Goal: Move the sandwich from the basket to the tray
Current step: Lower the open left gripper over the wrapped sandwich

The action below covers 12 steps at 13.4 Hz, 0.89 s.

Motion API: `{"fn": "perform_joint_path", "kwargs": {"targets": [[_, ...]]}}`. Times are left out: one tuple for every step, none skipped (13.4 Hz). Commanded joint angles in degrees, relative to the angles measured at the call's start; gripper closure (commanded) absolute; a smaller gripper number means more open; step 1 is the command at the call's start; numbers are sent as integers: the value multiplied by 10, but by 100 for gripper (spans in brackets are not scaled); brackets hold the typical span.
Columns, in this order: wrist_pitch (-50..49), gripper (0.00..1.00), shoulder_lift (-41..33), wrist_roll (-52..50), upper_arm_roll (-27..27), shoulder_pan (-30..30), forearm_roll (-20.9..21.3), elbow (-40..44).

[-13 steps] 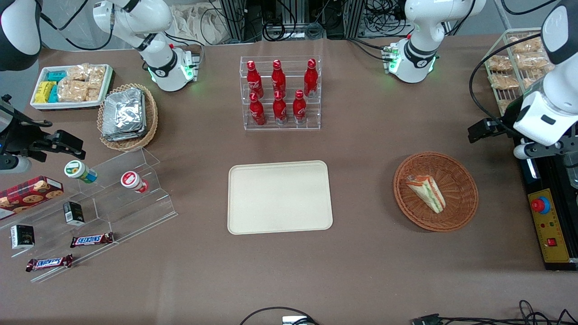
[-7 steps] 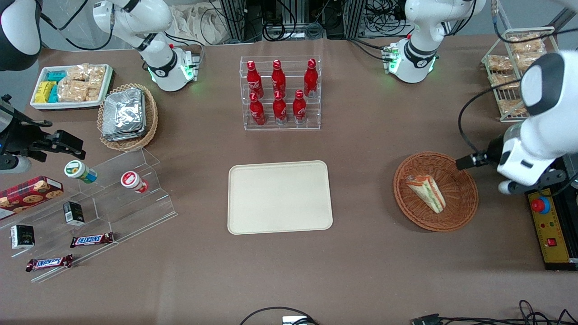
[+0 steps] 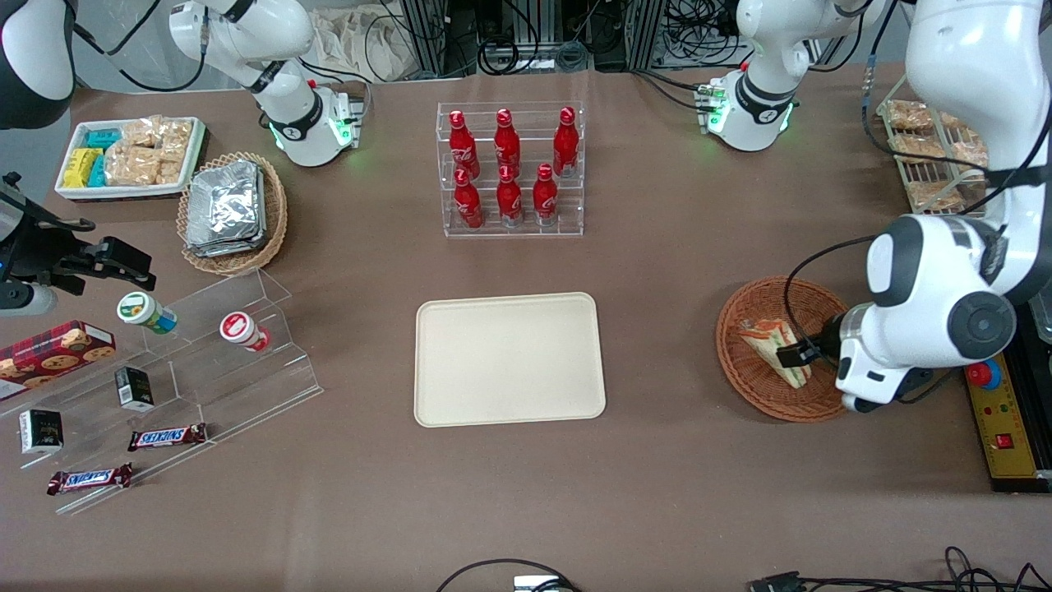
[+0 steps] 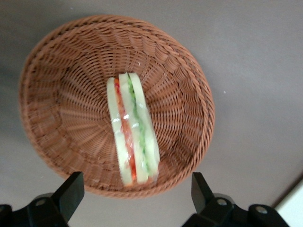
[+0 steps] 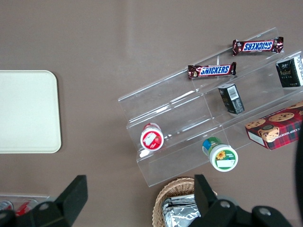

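Observation:
The sandwich [image 3: 760, 339], a clear-wrapped wedge of white bread with red and green layers, lies in the round reddish-brown wicker basket [image 3: 772, 289]. My gripper [image 4: 136, 191] hangs open above the basket's rim, close to one end of the sandwich [image 4: 132, 137]. Its two black fingers [image 4: 71, 189] stand wide apart with nothing between them. In the front view the arm's white wrist [image 3: 871, 370] covers the part of the basket [image 4: 61, 118] toward the working arm's end of the table. The cream tray [image 3: 509, 359] lies flat and bare at the table's middle, well apart from the basket.
A clear rack of red bottles [image 3: 509, 168] stands farther from the front camera than the tray. A wire rack of snack packets [image 3: 920, 156] and a yellow control box with a red button [image 3: 986, 374] flank the basket. An acrylic step shelf [image 3: 205, 362] sits toward the parked arm's end.
The left arm has swung in from the working arm's end of the table, nearer the front camera. Its wrist now hangs over the basket. The sandwich has not moved.

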Motion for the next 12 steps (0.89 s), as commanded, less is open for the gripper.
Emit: {"fn": "perform_joint_path", "kwargs": {"targets": [[59, 0, 15, -21, 0, 2, 4, -36], [83, 0, 16, -26, 0, 4, 4, -56], [106, 0, 19, -27, 1, 4, 4, -71], [127, 0, 25, -28, 1, 5, 4, -83], [142, 0, 32, -31, 2, 6, 4, -91], [155, 0, 33, -31, 3, 7, 4, -102], [165, 0, 33, -31, 3, 8, 4, -111], [170, 3, 34, -31, 3, 9, 4, -117], [180, 33, 35, -31, 3, 9, 4, -123], [185, 51, 34, -35, 3, 8, 4, -127], [185, 61, 34, -35, 3, 8, 4, -127], [184, 71, 30, -32, 3, 8, 6, -127]]}}
